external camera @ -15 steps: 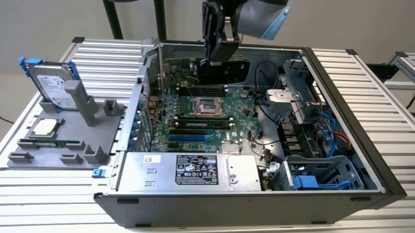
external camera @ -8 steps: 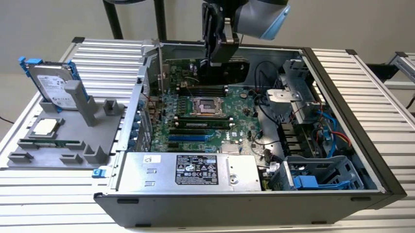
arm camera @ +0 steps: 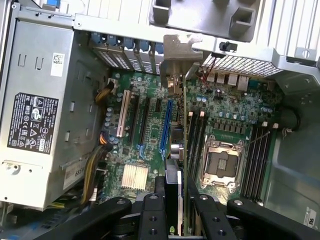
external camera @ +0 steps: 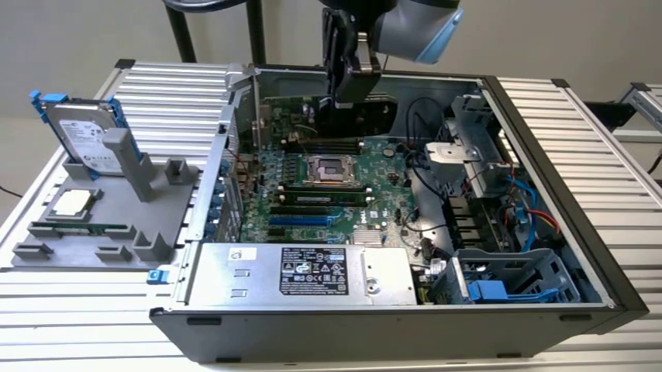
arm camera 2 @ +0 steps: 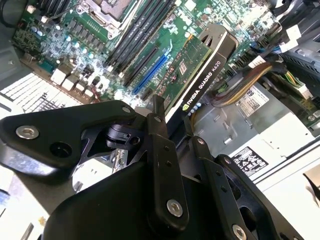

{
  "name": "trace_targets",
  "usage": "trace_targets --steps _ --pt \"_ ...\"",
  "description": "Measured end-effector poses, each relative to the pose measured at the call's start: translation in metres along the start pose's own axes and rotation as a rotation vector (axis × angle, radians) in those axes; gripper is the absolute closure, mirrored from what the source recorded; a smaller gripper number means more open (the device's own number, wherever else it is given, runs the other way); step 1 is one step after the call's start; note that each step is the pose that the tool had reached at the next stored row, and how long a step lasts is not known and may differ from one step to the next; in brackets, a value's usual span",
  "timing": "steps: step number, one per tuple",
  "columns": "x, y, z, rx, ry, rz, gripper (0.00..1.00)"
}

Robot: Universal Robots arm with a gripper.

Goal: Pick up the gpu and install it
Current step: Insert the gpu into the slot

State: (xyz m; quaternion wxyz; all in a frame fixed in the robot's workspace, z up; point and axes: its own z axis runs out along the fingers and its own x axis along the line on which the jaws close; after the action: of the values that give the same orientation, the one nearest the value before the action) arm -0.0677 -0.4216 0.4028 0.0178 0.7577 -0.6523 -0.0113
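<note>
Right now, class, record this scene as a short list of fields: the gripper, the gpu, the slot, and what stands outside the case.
gripper: shut on the gpu
gpu pose: on edge over the motherboard, bracket end towards the case's slotted wall
seated: no
blue slot: empty, alongside the card
outside the case: hard drive upright on the grey holder, at the exterior view's left

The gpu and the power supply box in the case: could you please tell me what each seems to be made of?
The gpu: a green laminate circuit board with a matte black cooler shroud that looks like plastic, and a bare, shiny silver metal bracket. The power supply box: dull grey sheet metal, probably steel, with stamped slots and folded edges.
</note>
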Motion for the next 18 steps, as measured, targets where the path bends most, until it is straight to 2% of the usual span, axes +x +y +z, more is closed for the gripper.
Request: trace_targets --steps 18 --pt "-0.0025 -0.0006 0.0054 0.0004 -0.0021 0.052 1.0"
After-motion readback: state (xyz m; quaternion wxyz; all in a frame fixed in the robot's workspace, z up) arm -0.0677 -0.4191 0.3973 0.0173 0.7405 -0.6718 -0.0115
